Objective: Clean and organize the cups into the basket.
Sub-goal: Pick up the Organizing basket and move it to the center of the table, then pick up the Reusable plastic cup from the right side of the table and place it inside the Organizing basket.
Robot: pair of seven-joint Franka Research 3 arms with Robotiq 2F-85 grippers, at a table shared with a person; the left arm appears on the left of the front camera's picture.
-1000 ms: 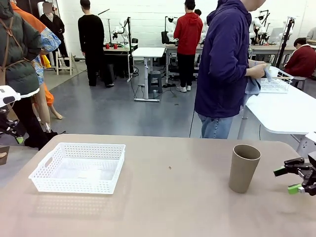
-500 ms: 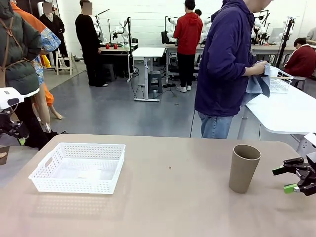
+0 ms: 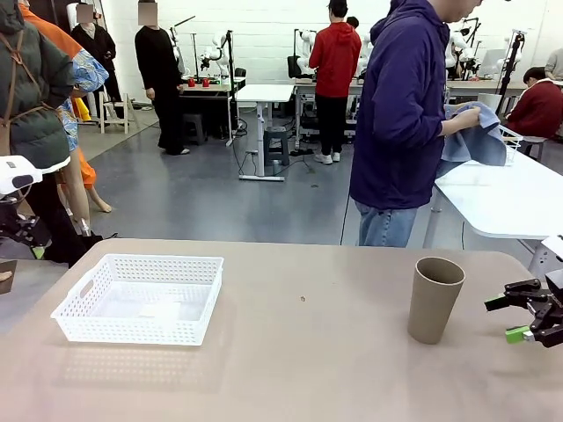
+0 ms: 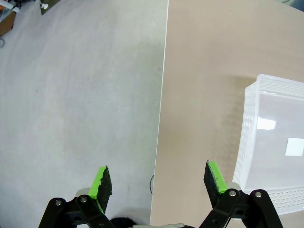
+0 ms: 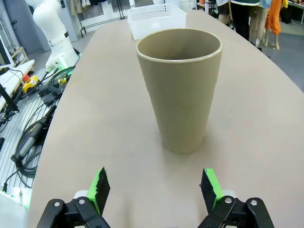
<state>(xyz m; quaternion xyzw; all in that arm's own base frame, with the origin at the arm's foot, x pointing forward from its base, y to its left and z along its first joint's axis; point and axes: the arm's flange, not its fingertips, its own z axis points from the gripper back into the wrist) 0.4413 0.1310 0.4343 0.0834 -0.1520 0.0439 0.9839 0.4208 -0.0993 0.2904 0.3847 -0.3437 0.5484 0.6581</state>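
cup [image 3: 435,299] upright before spread right gripper [image 3: 501,319], basket [image 3: 141,299] well apart, person [image 3: 400,114] perhaps wiping

No lettering, label, brand mark, number or sign can be read in any of the views. The tan cup [image 3: 435,303] on the near right of the table and the white basket [image 3: 132,328] on the near left have plain surfaces. Anything printed in the far room is too small to make out.
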